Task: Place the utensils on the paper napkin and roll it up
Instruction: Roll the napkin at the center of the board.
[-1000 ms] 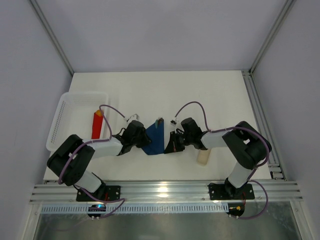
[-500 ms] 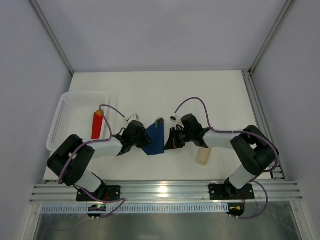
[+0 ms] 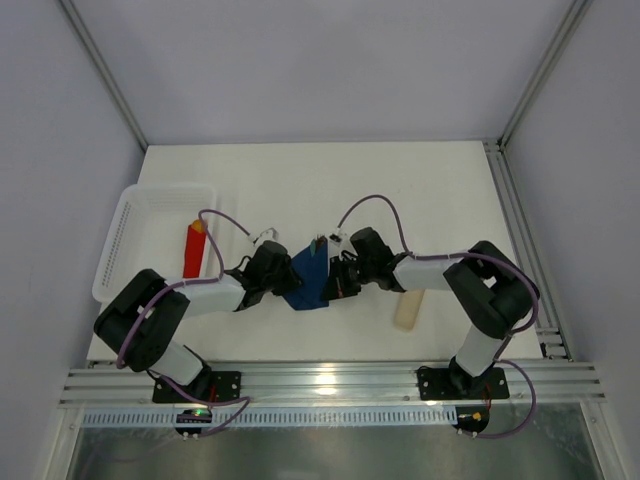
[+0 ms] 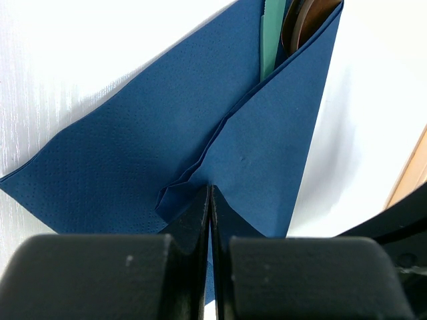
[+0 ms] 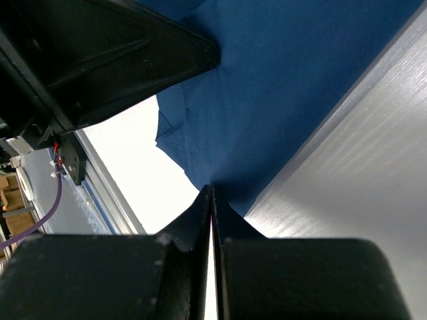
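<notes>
You have both grippers clenched at the dark navy-blue folded paper napkin (image 3: 310, 275) at frame centre: the left gripper (image 4: 209, 195) pinches a crease, the right gripper (image 5: 211, 192) moves over its edge. A slim mint-green and a rounded copper-brown utensil (image 4: 308, 19) poke from the upper fold. Bare white tabletop (image 3: 400, 190) stretches toward the frame's top.

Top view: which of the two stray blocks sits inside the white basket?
The red block with the orange tip lies in the white basket. The pale beige bar lies on the table by the right arm.
</notes>
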Controlling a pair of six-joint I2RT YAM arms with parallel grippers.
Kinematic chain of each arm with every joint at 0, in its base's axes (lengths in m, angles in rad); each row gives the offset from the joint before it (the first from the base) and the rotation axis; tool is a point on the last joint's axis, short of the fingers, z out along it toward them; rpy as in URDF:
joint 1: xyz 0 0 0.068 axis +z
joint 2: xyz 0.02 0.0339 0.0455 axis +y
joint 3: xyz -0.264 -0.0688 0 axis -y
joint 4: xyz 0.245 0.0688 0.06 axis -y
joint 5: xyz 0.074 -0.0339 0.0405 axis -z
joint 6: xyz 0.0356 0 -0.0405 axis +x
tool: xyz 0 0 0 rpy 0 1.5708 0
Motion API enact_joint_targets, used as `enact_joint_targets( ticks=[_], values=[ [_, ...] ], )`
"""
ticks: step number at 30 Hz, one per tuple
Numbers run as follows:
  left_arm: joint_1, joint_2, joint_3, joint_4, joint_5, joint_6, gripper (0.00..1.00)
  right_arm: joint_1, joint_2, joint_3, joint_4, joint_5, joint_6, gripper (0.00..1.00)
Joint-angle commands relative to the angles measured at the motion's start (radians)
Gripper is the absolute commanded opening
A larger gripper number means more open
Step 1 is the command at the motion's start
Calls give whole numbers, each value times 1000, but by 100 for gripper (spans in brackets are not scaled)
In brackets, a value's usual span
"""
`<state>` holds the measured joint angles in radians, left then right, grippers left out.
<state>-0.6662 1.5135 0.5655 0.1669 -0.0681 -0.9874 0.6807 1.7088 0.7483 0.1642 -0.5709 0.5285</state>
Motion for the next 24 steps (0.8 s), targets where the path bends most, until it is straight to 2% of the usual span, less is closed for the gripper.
enact_joint_targets(
  ticks=[1, 13, 24],
  values=[
    [0, -7, -21, -33, -12, 15, 0, 5, 18, 11, 58, -14, 7, 4],
    [0, -9, -26, -33, -9, 16, 0, 3, 29, -89, 93, 19, -1, 4],
    [0, -12, -29, -32, -10, 16, 0, 5, -106, -46, -9, 36, -21, 3]
  ],
)
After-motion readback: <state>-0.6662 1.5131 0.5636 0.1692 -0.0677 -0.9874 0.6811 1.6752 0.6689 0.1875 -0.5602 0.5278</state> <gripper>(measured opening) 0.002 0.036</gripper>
